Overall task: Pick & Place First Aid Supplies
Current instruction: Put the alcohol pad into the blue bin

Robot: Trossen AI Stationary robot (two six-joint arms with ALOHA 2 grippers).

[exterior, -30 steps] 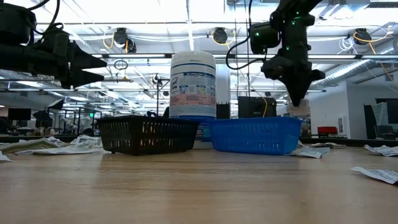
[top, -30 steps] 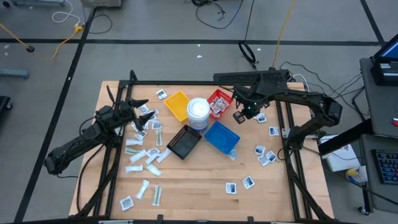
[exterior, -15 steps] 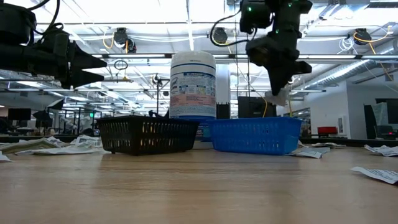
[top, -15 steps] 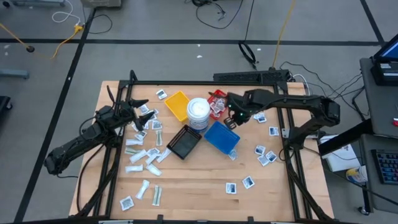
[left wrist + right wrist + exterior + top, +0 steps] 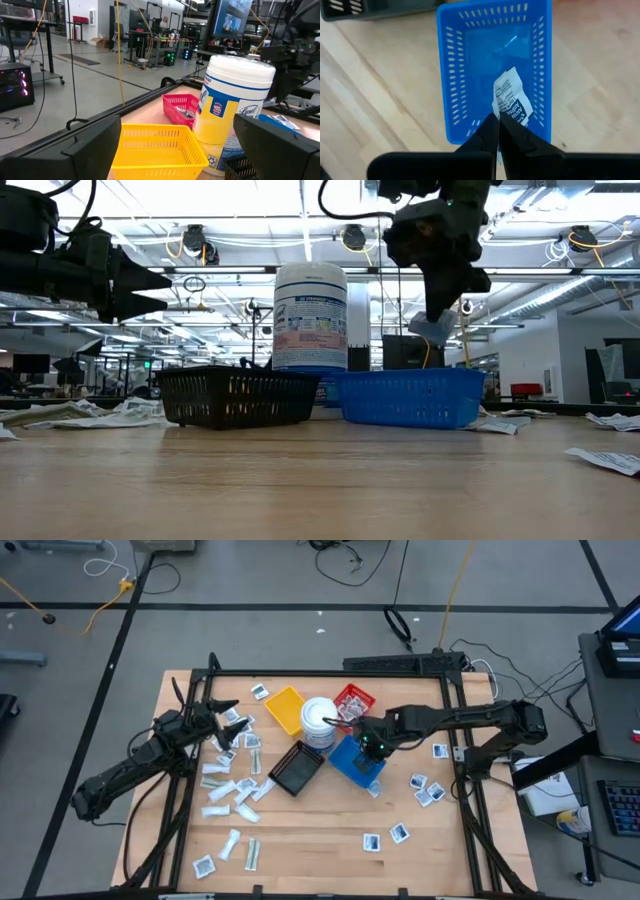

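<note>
Right gripper point(image 5: 498, 125): pinching a white packet point(image 5: 510, 102) by one corner, hanging above the blue tray point(image 5: 451, 75).
Left gripper point(image 5: 222, 718): waiting spread wide, apparently empty.
Risk: the packet is dangling near the tray's wall; releasing here, it may be catching the rim and sliding out.

Wooden table point(image 5: 310, 840), seen from above. Near its centre stand a yellow tray point(image 5: 285, 708), a round white tub point(image 5: 319, 720), a red tray point(image 5: 353, 701), a black tray point(image 5: 297, 768) and a blue tray point(image 5: 352, 762), clustered closely. Small white packets point(image 5: 228, 792) lie scattered across the left of the tabletop; further square packets point(image 5: 428, 790) lie at centre right and toward the lower right of the frame.
</note>
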